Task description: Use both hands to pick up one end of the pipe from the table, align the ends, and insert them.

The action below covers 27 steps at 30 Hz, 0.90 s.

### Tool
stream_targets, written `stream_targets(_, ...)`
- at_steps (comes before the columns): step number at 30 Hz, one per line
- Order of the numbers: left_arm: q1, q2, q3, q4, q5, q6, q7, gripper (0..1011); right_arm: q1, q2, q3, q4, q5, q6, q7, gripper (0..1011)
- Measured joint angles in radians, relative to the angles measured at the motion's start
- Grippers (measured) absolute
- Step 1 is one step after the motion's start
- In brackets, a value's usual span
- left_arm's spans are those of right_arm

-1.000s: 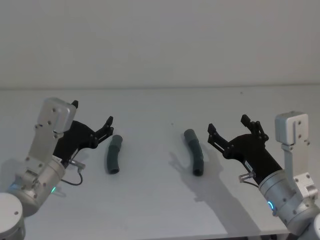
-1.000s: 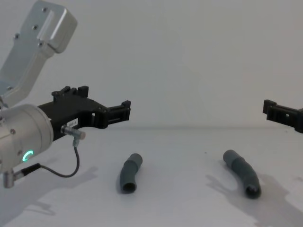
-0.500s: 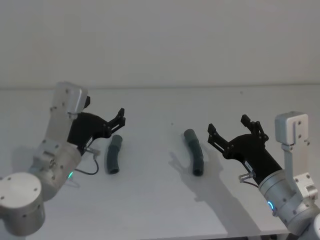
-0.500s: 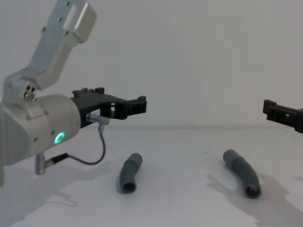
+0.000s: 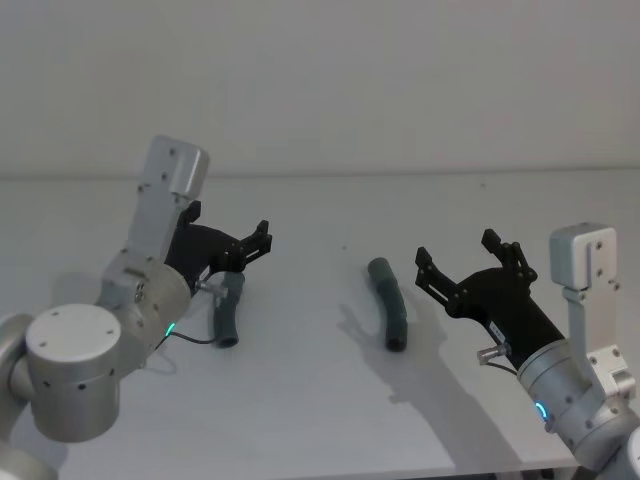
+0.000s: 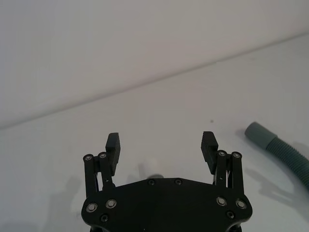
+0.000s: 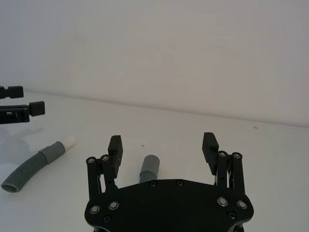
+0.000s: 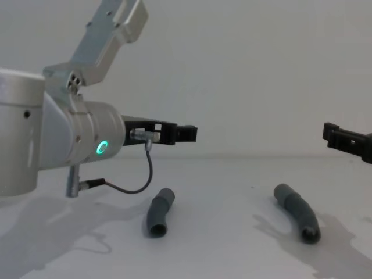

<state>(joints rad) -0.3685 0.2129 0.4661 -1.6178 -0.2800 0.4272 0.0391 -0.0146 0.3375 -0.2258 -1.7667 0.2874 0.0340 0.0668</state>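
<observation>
approach stage, by the look of it: the left hose piece (image 5: 228, 310) and the right hose piece (image 5: 390, 305) lie well apart on the white surface (image 5: 320, 410), neither held. the left tool (image 5: 264, 238), spread and empty, hovers above the left piece's far end; the right tool (image 5: 456, 250), likewise released, hangs beside the right piece. next, the 2 tools likely must descend and clamp near the cuffs.

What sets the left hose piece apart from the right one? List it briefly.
The left hose piece has a white tip on its far end; the right hose piece has a plain grey far cuff. The open left gripper hovers over the left piece; the open right gripper sits off to the right of the right piece. Both are dark grey, corrugated, slightly bent, lying ungripped on the table.
</observation>
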Motion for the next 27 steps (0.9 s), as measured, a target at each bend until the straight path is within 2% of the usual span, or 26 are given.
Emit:
stream_targets(2,-0.001,-0.001,0.002,-0.002,0.002,0.014,0.003,1001,0.000,0.000,0.000,0.000,0.000,0.000,0.000,1004)
stream_targets(9,-0.019,-0.003,0.032,-0.044,0.026,0.163,0.026,1001,0.000,0.000,0.000,0.000,0.000,0.000,0.000,1004)
stream_targets(16,-0.013,-0.004,0.049,-0.079,0.039,0.255,0.043,1001,0.000,0.000,0.000,0.000,0.000,0.000,0.000,1004)
stream_targets(20,0.001,-0.010,0.050,-0.094,0.042,0.282,0.054,1001,0.000,0.000,0.000,0.000,0.000,0.000,0.000,1004)
stream_targets(27,0.026,-0.026,0.040,-0.102,0.044,0.286,0.072,1001,0.000,0.000,0.000,0.000,0.000,0.000,0.000,1004)
